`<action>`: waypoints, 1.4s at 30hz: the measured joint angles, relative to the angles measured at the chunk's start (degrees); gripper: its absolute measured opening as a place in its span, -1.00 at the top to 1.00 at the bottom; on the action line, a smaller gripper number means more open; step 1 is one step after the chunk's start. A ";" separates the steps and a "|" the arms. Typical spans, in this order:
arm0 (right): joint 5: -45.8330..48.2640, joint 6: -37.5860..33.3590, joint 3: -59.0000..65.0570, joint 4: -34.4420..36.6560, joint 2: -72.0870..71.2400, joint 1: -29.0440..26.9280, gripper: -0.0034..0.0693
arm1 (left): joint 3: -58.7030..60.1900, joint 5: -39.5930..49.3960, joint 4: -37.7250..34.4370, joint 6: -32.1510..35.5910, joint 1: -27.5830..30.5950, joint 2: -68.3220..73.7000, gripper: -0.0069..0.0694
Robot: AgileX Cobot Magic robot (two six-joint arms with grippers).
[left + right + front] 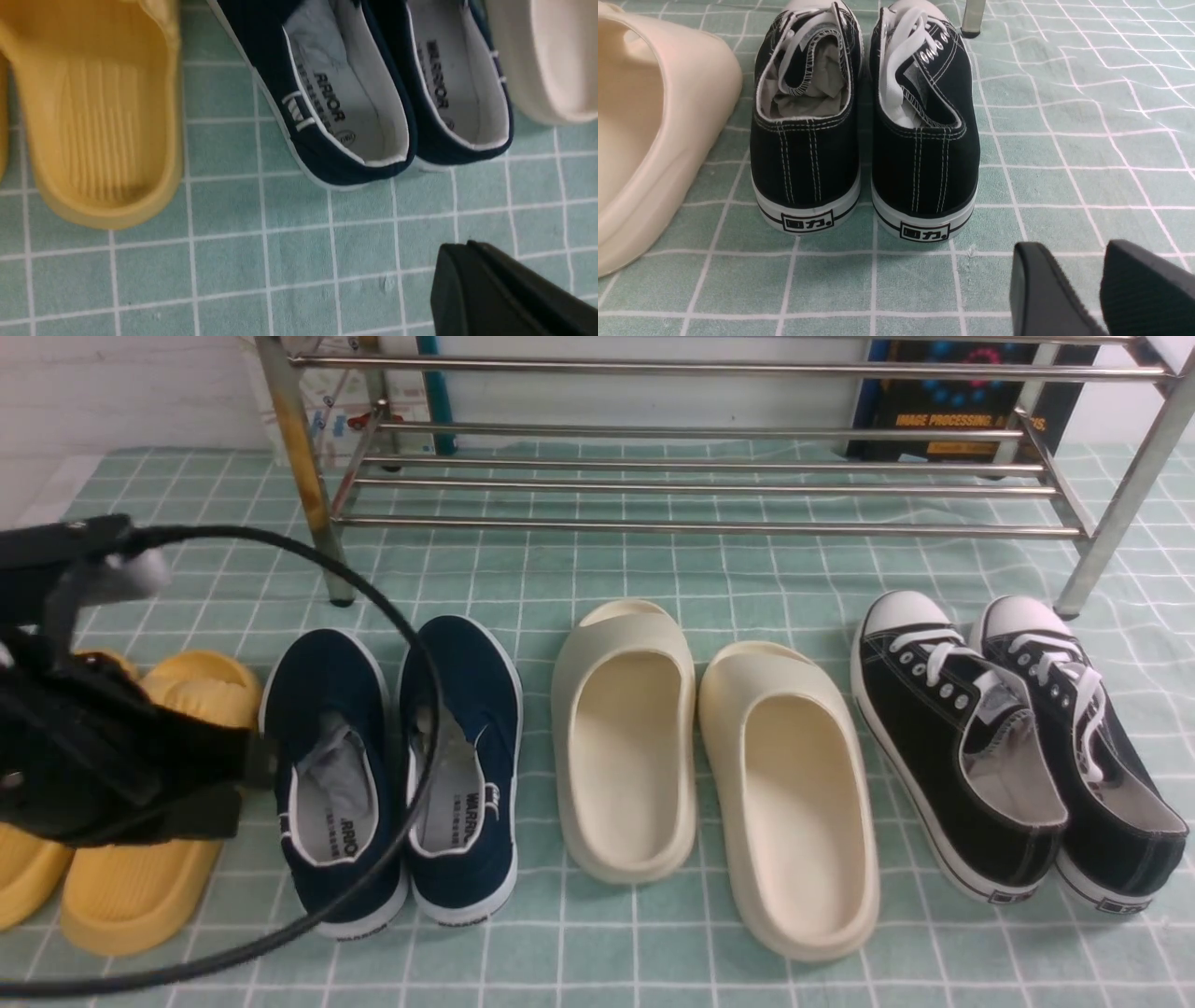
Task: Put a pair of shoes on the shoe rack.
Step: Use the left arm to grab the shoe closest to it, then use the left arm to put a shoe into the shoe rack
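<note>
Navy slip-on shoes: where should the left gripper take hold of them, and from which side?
Probably the two inner collar walls near the heels, pinched together from above. The navy slip-on shoes lie side by side, heels toward the robot, openings up, so those walls meet and one pinch could lift both. The left gripper, now shut, must open first.

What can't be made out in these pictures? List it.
- Yellow slides: front view, partly behind the left arm and cut by the edge.
- Navy shoes: toes cut off in the left wrist view.
- Rack: upper part cut by the front view's top edge.
- Right gripper: only fingertips show, right wrist view.
</note>
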 joint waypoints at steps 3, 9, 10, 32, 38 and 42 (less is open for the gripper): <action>0.00 0.00 0.00 0.00 0.00 0.00 0.25 | -2.69 0.21 4.46 -6.61 -0.90 9.02 0.80; 0.00 0.00 0.00 0.00 0.00 0.00 0.25 | -4.31 -2.45 9.45 -15.30 -0.90 19.62 0.26; 0.00 0.00 0.00 0.00 0.00 0.00 0.25 | -4.31 -2.82 9.58 -15.50 -0.90 19.92 0.24; 0.00 0.00 0.00 0.00 0.00 0.00 0.25 | -4.31 -9.65 10.79 -17.90 -0.99 31.30 0.70; 0.00 0.00 0.00 0.00 0.00 0.00 0.25 | -6.58 -3.23 11.21 -15.09 -0.99 26.83 0.77; 0.00 0.00 0.00 0.00 0.00 0.00 0.25 | -11.67 2.65 11.47 -14.05 -0.99 22.31 0.77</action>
